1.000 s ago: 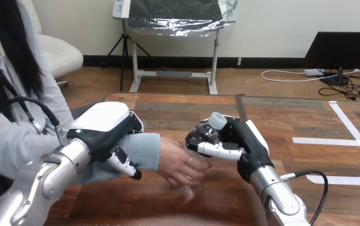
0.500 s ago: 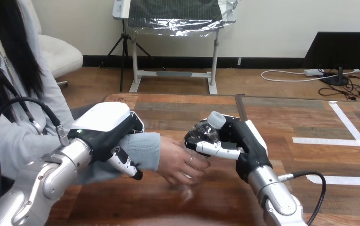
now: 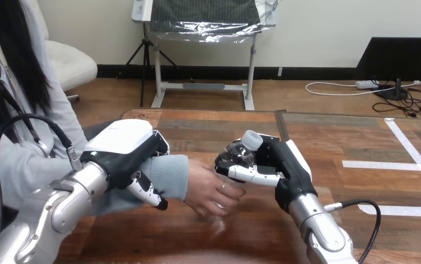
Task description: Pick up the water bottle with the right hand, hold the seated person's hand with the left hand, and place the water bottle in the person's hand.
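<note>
Clasping clear, perhaps crinkled bottle (image 3: 241, 150).

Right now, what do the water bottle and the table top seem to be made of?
The water bottle looks like clear plastic, glossy: highlights glint on its see-through body, and its cap is matte white, probably plastic. The table looks like brown wood planks with a slight sheen: grain and seams show.

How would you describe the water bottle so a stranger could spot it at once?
Start at the wooden table; over its middle, the robot's right hand is beside the person's hand. The water bottle sits in the robot's curled fingers: clear, with a white cap.
</note>
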Available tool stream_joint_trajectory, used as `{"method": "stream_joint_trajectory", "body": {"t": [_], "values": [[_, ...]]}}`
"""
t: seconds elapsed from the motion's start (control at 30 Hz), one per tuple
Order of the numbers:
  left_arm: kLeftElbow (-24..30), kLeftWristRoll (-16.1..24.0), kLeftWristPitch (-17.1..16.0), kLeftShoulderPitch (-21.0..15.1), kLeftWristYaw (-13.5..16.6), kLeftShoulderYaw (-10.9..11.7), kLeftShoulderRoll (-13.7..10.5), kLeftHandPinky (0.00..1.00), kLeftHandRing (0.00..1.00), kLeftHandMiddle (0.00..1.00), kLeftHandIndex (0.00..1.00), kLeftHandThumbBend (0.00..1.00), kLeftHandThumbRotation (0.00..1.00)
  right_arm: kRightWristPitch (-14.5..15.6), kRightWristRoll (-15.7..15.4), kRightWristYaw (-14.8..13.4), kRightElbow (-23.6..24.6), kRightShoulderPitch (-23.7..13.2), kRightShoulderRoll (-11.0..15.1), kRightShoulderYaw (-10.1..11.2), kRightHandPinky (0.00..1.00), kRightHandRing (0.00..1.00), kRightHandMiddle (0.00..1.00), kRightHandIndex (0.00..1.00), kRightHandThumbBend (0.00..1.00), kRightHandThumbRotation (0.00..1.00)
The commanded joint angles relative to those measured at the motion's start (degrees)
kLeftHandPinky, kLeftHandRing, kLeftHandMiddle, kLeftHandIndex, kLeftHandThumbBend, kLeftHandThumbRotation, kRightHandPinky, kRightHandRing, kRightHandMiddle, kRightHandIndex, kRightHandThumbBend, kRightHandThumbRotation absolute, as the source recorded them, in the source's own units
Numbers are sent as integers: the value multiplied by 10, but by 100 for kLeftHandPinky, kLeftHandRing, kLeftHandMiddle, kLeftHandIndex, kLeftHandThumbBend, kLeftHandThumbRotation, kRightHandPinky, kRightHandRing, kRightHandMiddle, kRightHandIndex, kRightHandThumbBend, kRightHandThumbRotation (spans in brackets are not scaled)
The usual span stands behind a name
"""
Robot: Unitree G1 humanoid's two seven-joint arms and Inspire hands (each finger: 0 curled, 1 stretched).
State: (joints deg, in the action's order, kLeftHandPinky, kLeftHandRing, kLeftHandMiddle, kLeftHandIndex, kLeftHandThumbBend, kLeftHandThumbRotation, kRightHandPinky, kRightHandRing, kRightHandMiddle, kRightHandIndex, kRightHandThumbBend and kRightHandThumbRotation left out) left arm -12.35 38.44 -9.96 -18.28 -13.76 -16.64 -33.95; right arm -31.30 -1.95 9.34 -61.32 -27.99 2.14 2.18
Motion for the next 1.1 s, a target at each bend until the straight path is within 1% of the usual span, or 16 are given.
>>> {"method": "stream_joint_trajectory", "body": {"t": [0.0,0.3,0.5,0.8,1.07], "values": [[26,-11,-12,-82,29,24,15,18,24,30,31,83,0,-18,0,-1,32,-77,-22,-9,33,39,46,45,81,0],[26,-8,-6,-81,28,24,16,19,24,31,31,82,0,-18,-1,-5,28,-80,-20,-9,32,39,46,46,81,0],[23,-9,-9,-80,30,25,16,19,25,31,31,82,0,-14,-1,-7,26,-81,-19,-8,32,39,46,46,81,0],[10,-14,-27,-81,43,25,14,19,25,31,32,83,0,-13,-2,-11,23,-84,-15,-7,32,39,46,46,81,0],[8,-15,-28,-78,47,26,15,19,24,31,32,83,0,-9,-2,-16,24,-85,-13,-6,32,40,47,46,81,0]]}}
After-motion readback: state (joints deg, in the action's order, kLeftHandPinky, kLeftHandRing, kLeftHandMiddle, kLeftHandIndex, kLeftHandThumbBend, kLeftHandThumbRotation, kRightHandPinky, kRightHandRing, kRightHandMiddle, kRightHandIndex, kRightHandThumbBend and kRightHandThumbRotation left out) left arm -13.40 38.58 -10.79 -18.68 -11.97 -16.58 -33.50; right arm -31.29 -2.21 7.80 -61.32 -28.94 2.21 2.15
